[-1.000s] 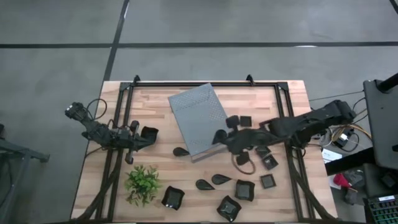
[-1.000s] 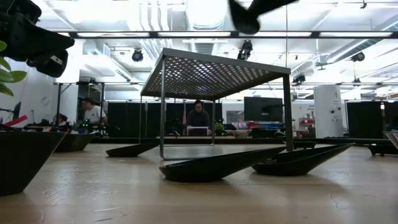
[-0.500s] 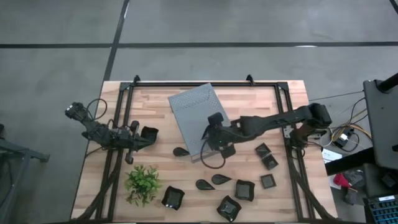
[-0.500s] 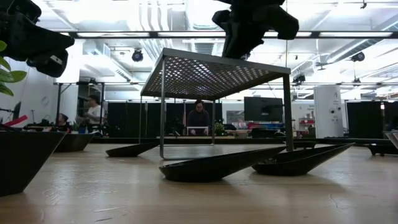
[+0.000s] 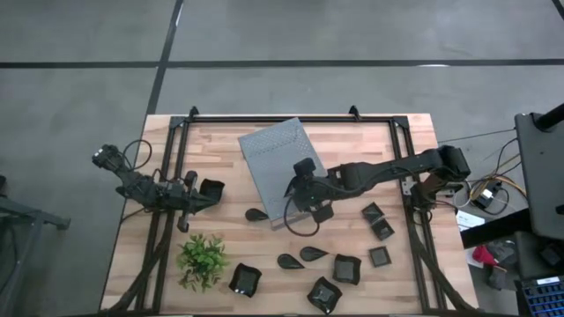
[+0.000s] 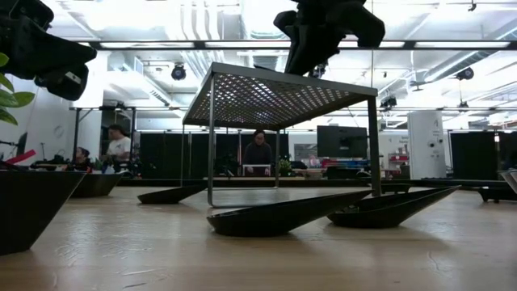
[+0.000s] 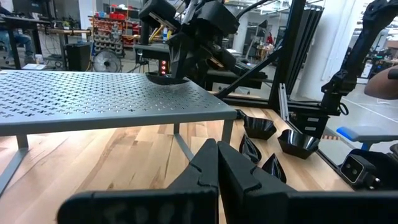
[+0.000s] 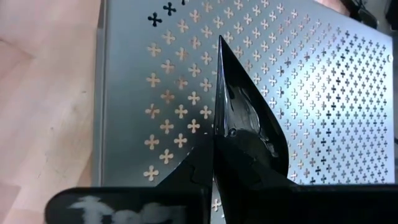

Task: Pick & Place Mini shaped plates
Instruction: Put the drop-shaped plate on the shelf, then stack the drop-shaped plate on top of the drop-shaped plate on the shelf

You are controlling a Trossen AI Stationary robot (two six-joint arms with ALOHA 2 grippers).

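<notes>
right gripper (image 5: 302, 179): over perforated grey stand (image 5: 280, 167), its 5 o'clock corner, pinching a leaf-shaped mini plate (image 8: 245, 118) just above the top
left gripper (image 5: 196, 199): waiting at tabletop (image 5: 229, 132) 9 o'clock, fingers pressed together, beside a square plate (image 5: 211, 188)
progress: no plate resting on stand yet
left: about ten plates (image 5: 346, 268) on tabletop, mostly 5 o'clock

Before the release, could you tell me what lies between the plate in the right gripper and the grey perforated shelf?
Nothing: the right wrist view shows the right gripper holding a leaf-shaped plate directly over the bare perforated shelf.
</notes>
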